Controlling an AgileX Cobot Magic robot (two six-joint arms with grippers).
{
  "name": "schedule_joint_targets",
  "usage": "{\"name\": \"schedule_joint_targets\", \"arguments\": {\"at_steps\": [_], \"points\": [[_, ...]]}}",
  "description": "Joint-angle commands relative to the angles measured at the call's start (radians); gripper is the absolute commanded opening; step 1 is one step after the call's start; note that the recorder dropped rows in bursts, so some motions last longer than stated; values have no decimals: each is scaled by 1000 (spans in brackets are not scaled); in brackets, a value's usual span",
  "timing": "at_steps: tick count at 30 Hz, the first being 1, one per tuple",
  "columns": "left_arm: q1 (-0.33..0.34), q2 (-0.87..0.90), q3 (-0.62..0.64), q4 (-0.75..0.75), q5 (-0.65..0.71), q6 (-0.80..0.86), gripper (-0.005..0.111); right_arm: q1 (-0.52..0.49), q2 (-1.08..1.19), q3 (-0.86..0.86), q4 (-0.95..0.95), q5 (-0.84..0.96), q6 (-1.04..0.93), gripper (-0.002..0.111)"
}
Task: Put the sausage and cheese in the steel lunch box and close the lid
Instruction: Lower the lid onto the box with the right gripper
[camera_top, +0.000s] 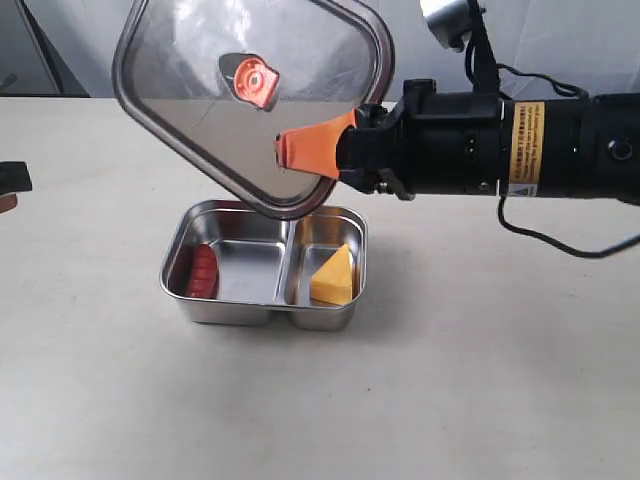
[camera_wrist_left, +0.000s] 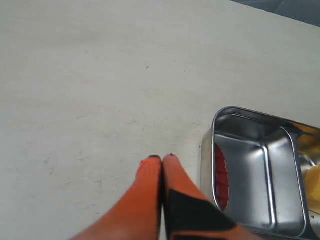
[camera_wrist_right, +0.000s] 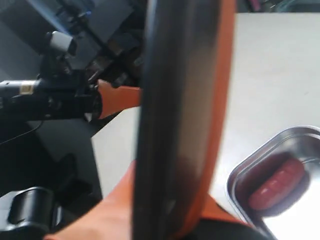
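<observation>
A pale cream table, matte and marked with a few small dark specks under soft, even light, fills most of the scene, and behind the table's far edge stand a white backdrop with faint folds and, at that edge's left end in the exterior view, a grey panel.

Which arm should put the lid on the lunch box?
Right: the right gripper holds the lid tilted above the steel lunch box, while the left gripper is shut and empty beside it.

bright even light; steel lunch box glares; near lid blurred.
</observation>
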Motion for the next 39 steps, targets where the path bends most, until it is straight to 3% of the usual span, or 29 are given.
{"name": "schedule_joint_targets", "arguments": {"at_steps": [1,6,15,19,24,26,32,39], "points": [[4,3,-4,13,-6,3,0,-140,160,-130,-232,-260,180,-1],[4,3,-4,13,-80,3,0,-207,352,-314,-424,-260,546,-1],[4,3,-4,9,-265,3,0,-174,479,-363,-424,-260,552,-1],[4,3,-4,13,-388,3,0,-89,474,-361,-424,-260,552,-1],[6,3,-4,42,-371,3,0,-68,432,-270,-424,-260,552,-1],[6,3,-4,43,-332,3,0,-112,423,-267,-424,-260,552,-1],[6,3,-4,-45,-278,3,0,-117,505,-297,-424,-260,552,-1],[6,3,-4,-42,-290,3,0,-123,532,-297,-424,-260,552,-1]]}}
